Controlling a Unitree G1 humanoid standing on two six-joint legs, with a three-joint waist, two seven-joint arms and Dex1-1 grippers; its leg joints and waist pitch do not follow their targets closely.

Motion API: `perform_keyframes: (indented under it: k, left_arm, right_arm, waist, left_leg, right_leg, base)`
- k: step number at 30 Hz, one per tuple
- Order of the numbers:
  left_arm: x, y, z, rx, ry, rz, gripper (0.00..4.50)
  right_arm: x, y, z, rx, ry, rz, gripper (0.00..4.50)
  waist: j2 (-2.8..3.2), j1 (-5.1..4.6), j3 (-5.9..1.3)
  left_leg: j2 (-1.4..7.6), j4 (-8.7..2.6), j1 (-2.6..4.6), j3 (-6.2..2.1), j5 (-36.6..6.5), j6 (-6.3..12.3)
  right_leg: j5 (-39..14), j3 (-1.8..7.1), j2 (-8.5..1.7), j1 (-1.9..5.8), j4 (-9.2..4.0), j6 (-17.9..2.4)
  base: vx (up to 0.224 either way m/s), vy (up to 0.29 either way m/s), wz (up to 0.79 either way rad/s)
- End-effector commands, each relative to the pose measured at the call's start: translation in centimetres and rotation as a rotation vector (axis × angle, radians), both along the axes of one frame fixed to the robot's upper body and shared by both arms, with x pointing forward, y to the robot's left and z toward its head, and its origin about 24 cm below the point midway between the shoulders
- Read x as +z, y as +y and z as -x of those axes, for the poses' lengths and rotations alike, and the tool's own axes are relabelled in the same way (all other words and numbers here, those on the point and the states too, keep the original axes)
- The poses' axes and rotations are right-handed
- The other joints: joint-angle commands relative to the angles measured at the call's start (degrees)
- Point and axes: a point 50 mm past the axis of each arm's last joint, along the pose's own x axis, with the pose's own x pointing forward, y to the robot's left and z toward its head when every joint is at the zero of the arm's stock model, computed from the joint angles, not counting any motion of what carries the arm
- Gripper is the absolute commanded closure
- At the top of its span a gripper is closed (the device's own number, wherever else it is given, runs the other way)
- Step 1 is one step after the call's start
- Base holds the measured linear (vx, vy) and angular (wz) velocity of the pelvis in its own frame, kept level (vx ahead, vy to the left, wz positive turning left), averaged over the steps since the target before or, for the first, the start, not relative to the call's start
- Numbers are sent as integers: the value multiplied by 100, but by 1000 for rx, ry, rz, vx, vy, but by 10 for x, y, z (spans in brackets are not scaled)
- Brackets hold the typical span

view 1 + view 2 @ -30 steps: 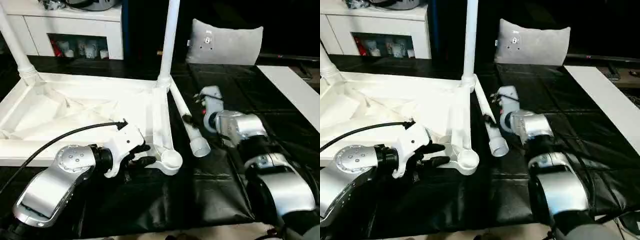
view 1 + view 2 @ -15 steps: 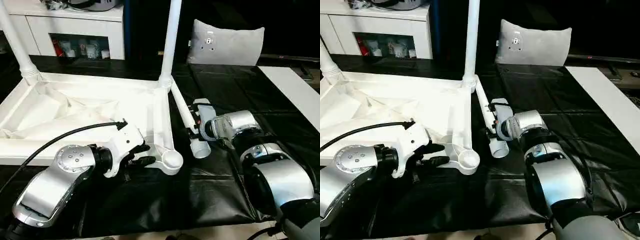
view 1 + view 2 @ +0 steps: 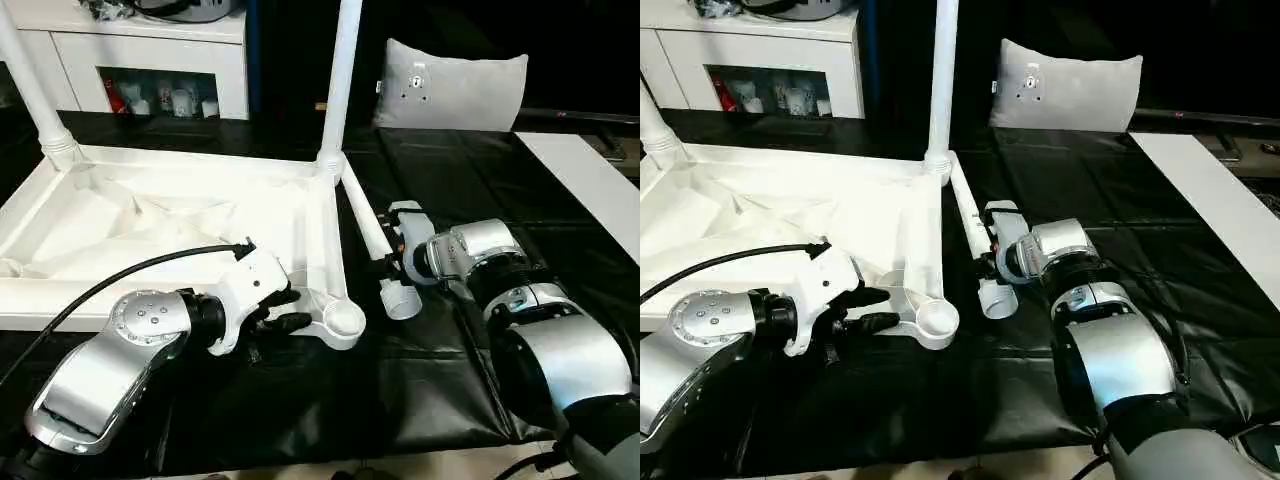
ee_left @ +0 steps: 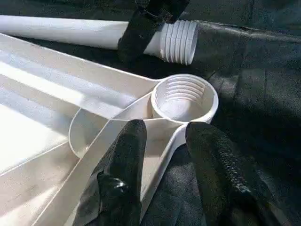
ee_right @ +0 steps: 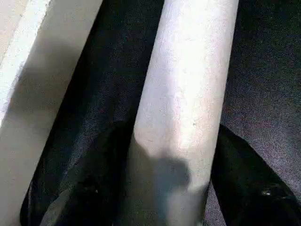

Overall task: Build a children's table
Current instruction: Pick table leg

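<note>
My left gripper (image 4: 162,141) is open at the rim of the upturned white plastic square tabletop (image 3: 190,215) beside its empty round corner socket (image 4: 184,96). Right of it, on the black mat (image 3: 420,370), my right gripper's (image 3: 385,262) fingers straddle the loose white tube leg (image 3: 372,238), touching it

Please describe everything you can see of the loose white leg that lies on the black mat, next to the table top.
The loose leg is a long, white, plastic-looking tube, tapered, with a ribbed threaded end nearest the robot. It lies flat on the black mat, beside the upturned table top, near the empty corner socket. The right gripper straddles it near the threaded end, one black finger on each side; a firm grip cannot be confirmed.
</note>
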Motion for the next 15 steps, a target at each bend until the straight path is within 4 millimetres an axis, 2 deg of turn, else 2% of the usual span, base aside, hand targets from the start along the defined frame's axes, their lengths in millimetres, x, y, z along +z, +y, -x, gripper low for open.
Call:
perform_keyframes:
  k: [1, 10, 12, 14, 15]
  left_arm:
    - [2, -3, -1, -15, -14, 1, 281]
    - [3, -3, -1, -16, -18, 3, 281]
    - [3, -4, -1, -16, -20, 9, 281]
    - [4, -4, -1, -15, -21, 12, 281]
    - [4, -4, -1, -15, -22, 13, 281]
  right_arm:
    - [0, -4, 1, -15, 20, 9, 212]
    - [-4, -7, 2, -44, 27, -4, 245]
    - [-2, -12, 0, -100, 7, -26, 246]
    - [0, -14, -2, -130, -7, -41, 250]
    - [1, -15, -2, -146, -15, -48, 252]
  waist:
    - [145, -6, -342]
    - [147, -27, -359]
    - [123, -30, -360]
    - [140, -20, -367]
    - [127, -18, -372]
  left_leg:
    - [137, -410, 56, -38, -1670, -360]
    - [134, -402, 47, -41, -1669, -360]
    - [133, -398, 56, -35, -1694, -358]
    - [131, -394, 62, -38, -1690, -372]
    - [132, -393, 63, -36, -1684, -377]
  right_leg:
    - [-2066, 258, -364, 256, -401, -983]
    - [-2077, 248, -366, 269, -398, -1001]
    - [-2142, 248, -363, 262, -408, -975]
    - [-2173, 243, -362, 259, -406, -937]
    - [-2184, 242, -362, 258, -409, -928]
  base:
    - [0, 0, 0]
    - [0, 0, 0]
    - [0, 0, 0]
    - [0, 0, 0]
    - [0, 0, 0]
